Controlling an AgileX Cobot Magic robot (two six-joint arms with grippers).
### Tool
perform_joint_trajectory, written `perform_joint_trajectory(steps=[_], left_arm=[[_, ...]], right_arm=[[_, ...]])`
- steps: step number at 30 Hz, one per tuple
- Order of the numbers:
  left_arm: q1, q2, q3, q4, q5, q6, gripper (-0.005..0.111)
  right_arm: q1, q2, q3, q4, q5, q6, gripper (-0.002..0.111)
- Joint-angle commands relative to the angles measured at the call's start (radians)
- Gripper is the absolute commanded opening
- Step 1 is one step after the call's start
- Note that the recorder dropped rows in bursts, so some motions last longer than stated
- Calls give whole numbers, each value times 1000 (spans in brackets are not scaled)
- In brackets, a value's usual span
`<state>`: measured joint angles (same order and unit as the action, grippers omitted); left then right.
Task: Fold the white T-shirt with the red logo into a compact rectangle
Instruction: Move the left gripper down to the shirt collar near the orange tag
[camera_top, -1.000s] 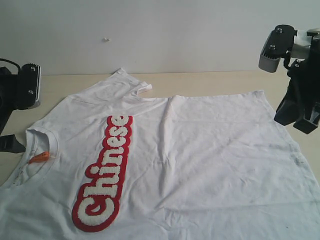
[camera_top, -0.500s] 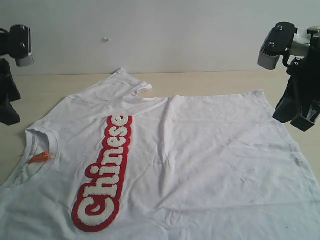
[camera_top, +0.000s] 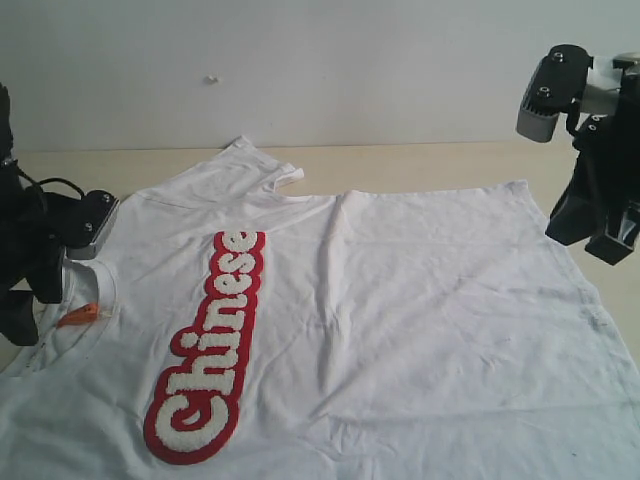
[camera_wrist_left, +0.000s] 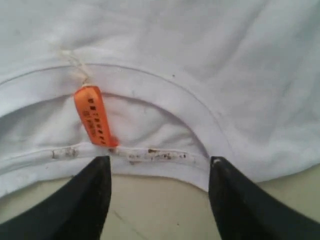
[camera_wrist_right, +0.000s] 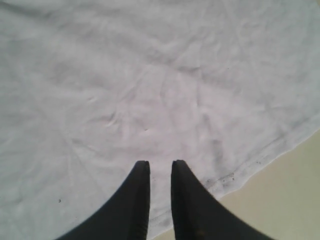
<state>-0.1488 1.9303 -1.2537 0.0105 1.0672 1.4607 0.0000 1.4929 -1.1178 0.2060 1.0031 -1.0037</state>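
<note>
The white cotton T-shirt (camera_top: 400, 300) lies flat on the beige bench (camera_top: 420, 160). The left end effector (camera_wrist_left: 157, 172) gapes over its collar (camera_wrist_left: 165, 102); the right end effector (camera_wrist_right: 160, 172) hovers nearly clenched, grasping nothing.

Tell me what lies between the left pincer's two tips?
Bare tabletop, seen in the left wrist view; the white T-shirt collar with its orange tag lies just beyond the left pincer.

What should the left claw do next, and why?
Probably drop a little and close on the collar. The left gripper hangs open right at the collar's edge by the orange tag, holding nothing, and the white T-shirt lies flat, unfolded.
</note>
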Motion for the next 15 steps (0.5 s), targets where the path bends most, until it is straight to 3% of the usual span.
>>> perform_joint_trajectory(steps=[1,4,12,15], left_arm=[[79,41,4,0,-75,5,57],[128,42,4,-75,-106,58,57],[129,58,4,-203,-156,103,57],[129,58,4,-254,-172,68,66]], right_arm=[[1,3,-5,7,-16,-22,18],[1,25,-5,7,-58,-23,18],[1,68,-5,7,-87,-26,18],[1,68,-5,7,-116,-26,18]])
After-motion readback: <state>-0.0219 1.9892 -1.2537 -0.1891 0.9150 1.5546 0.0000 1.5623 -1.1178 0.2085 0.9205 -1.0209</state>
